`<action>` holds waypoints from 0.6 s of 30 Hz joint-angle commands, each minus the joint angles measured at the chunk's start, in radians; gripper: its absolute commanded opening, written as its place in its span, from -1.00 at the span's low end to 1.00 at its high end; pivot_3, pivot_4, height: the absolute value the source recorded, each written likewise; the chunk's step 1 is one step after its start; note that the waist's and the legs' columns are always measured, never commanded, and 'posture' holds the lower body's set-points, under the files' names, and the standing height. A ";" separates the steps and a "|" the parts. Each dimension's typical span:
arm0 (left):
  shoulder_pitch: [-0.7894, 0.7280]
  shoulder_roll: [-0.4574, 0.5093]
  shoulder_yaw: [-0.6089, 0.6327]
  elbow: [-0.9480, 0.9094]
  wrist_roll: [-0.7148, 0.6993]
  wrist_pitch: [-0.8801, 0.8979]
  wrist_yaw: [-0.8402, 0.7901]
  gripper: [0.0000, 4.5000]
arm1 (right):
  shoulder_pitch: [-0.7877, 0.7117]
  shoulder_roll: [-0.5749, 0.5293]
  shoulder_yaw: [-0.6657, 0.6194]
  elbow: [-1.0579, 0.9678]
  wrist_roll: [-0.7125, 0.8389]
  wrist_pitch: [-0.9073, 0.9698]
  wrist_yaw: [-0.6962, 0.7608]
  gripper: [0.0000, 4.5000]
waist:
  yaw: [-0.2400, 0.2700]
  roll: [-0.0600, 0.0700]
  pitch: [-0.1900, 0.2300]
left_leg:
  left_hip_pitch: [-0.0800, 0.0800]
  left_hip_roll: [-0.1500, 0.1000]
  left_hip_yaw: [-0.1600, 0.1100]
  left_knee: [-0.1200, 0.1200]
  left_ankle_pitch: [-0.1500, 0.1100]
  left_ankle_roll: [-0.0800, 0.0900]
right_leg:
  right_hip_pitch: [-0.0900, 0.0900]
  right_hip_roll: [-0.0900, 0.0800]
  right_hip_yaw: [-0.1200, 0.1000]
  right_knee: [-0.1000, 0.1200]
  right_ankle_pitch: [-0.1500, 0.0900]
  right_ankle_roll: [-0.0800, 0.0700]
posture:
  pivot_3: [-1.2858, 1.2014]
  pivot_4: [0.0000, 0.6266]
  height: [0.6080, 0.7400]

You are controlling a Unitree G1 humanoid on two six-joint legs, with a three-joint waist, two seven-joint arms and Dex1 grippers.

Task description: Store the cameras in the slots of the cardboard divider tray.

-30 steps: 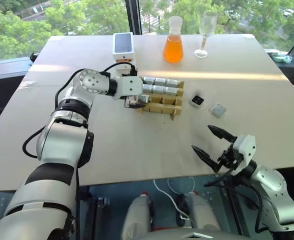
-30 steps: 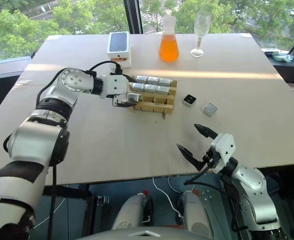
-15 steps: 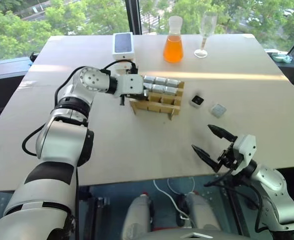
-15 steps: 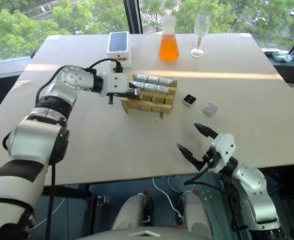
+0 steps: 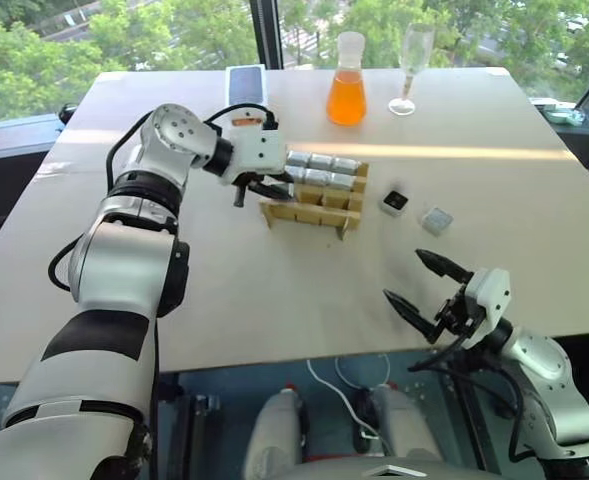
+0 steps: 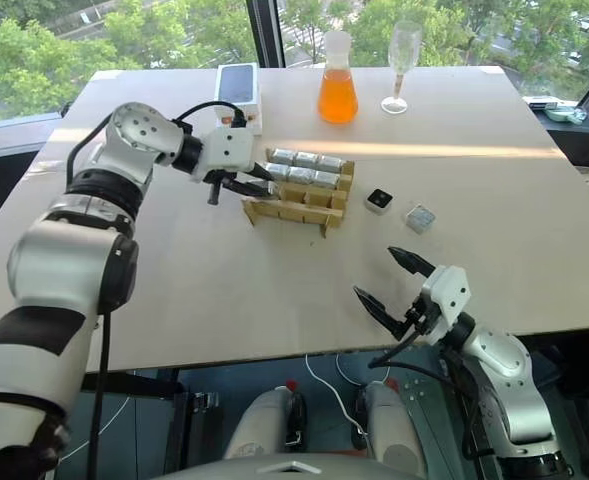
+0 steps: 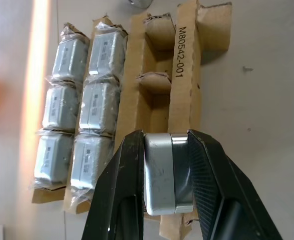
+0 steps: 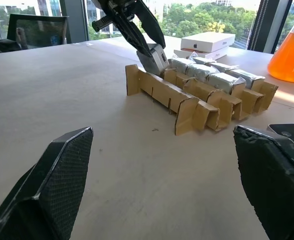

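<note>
Taking the cardboard divider tray (image 5: 314, 205) as your reference on the table (image 5: 274, 290): nearest to you, well short of the tray and off its right side, your right gripper (image 5: 417, 283) hangs at the table's front edge with its two black fingers spread wide and nothing between them.

Just right of the tray lie two loose cameras, apart from it and from each other: the camera with the black lens face (image 5: 395, 201) closer to the tray, and a silver-grey camera (image 5: 436, 220) further right.

At the tray's left end, your left gripper (image 7: 165, 175) is pinching a silver camera (image 7: 166, 172) by two opposite sides, holding it over the end slot of the single empty near row.

The tray's two far rows are full: six wrapped cameras (image 7: 82, 120), three in each row.

Beyond the tray, the white phone box (image 6: 238, 92) sits past its left end. The flask of orange liquid (image 5: 347, 85) stands beyond its right end, and an empty champagne glass (image 5: 412, 65) stands right of the flask.
</note>
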 commanded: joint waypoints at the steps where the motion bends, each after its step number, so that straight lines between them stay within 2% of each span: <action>1: -0.018 0.005 -0.017 -0.006 0.037 -0.040 0.089 -0.68 | 0.018 0.004 -0.001 -0.057 0.003 -0.016 -0.017 1.00 | 0.000 0.000 0.000 | 0.000 0.000 0.000 0.000 0.000 0.000 | 0.000 0.000 0.000 0.000 0.000 0.000 | 0.03 -0.52 1.00; 7: -0.017 0.013 -0.067 0.001 0.107 -0.081 0.139 -0.68 | 0.044 0.000 -0.007 -0.084 0.000 -0.010 -0.032 1.00 | 0.000 0.000 0.000 | 0.000 0.000 0.000 0.000 0.000 0.000 | 0.000 0.000 0.000 0.000 0.000 0.000 | 0.03 -0.52 1.00; 18: -0.002 0.003 -0.067 0.008 0.120 -0.089 0.167 -0.68 | 0.039 -0.004 -0.007 -0.091 0.001 -0.005 -0.042 1.00 | -0.001 0.000 0.000 | 0.000 0.000 0.000 0.000 0.000 0.000 | 0.000 0.000 0.000 0.000 -0.001 0.001 | 0.03 -0.52 1.00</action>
